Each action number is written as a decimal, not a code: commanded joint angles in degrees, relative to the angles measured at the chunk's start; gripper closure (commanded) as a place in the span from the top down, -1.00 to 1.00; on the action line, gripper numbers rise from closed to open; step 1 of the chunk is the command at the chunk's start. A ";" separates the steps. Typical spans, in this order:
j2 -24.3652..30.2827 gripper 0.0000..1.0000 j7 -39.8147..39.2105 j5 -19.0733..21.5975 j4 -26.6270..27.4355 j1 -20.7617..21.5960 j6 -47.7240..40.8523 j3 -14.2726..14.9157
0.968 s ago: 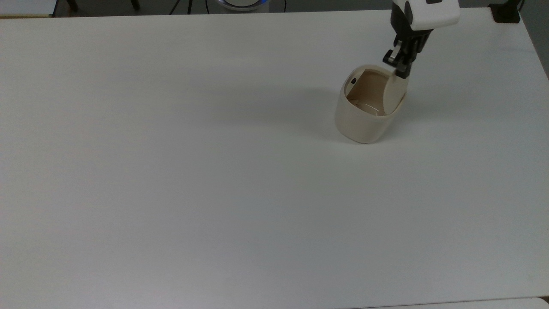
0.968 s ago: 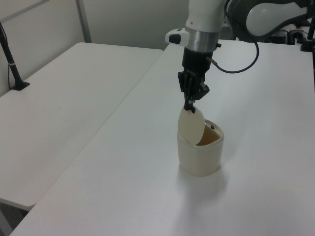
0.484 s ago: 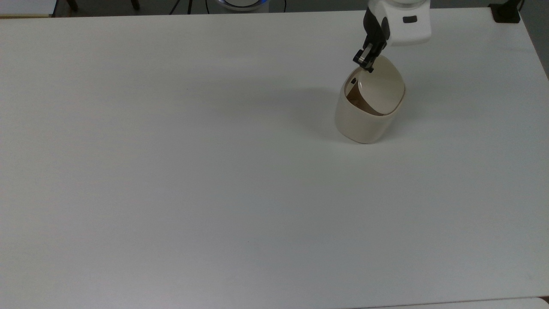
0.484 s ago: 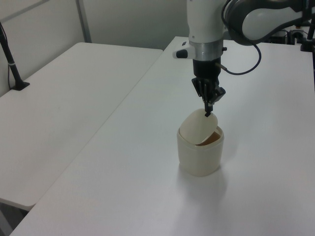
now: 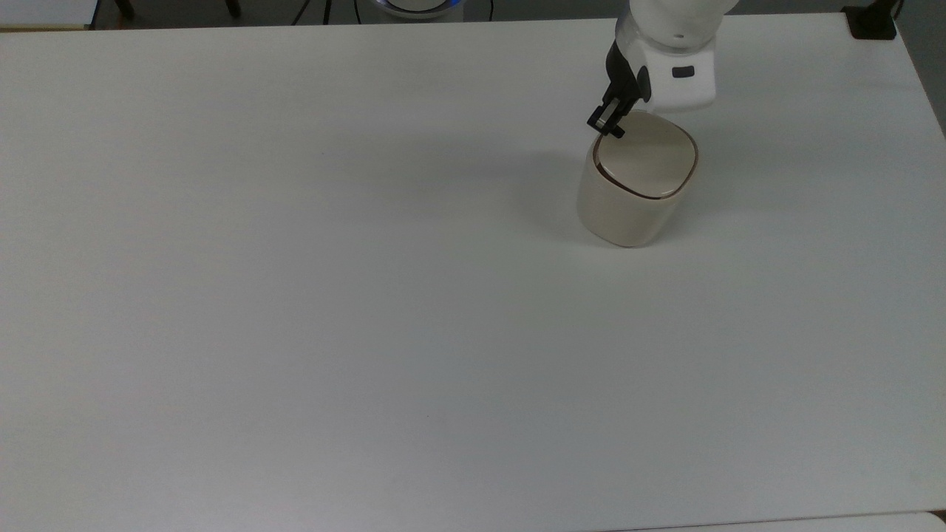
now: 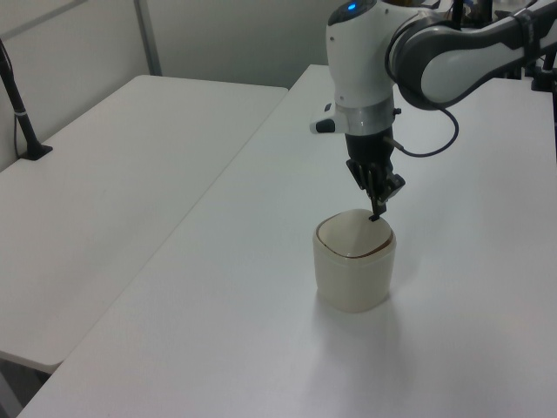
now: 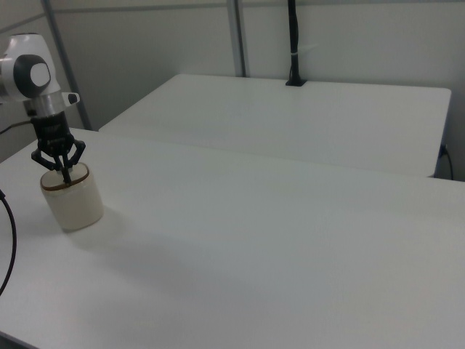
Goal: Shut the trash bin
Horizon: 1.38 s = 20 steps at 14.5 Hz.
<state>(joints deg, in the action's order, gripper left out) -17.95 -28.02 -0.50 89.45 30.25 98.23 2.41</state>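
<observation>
We see the scene from three set-back cameras. The top view looks steeply down on the counter [image 5: 369, 295], with the pincer [image 5: 607, 123] far toward the top view's upper right. The left view looks obliquely along the counter [image 6: 261, 331], the pincer [image 6: 377, 209] near its middle. The right view looks from the opposite side, the pincer [image 7: 64, 173] far off at the right view's left. All three share the trash bin [image 5: 635, 188] under the pincer.

Bare table [image 5: 295, 295] lies all around the trash bin [image 5: 628, 207], with the gripper [image 5: 607, 125] above its lid.
</observation>
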 commanded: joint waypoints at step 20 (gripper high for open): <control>11.08 1.00 19.31 -1.17 1.78 -17.22 -2.59 0.31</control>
<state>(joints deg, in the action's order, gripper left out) -11.66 -12.50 -1.07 89.05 19.50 99.35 3.09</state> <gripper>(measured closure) 0.612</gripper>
